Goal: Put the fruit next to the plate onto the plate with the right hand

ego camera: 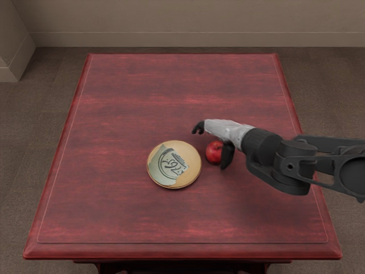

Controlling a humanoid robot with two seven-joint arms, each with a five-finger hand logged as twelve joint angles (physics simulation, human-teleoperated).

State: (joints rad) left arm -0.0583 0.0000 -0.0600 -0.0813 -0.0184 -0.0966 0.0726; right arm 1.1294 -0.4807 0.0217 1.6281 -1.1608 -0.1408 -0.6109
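Note:
A small red apple (213, 152) rests on the table just to the right of a round tan plate (196, 166) with a grey-green pattern in its middle. My right hand (212, 144) comes in from the right edge and hovers at the apple. Its dark thumb (227, 156) hangs down on the apple's right side, and a dark fingertip (198, 128) reaches out behind and to the left of it. The fingers are spread and are not closed on the fruit. Nothing lies on the plate. The left arm is out of view.
The red wooden table (171, 91) has a raised lip around its edges. My dark right forearm (296, 162) stretches over the table's right side. Brown carpet surrounds the table, and a wall corner stands at the upper left.

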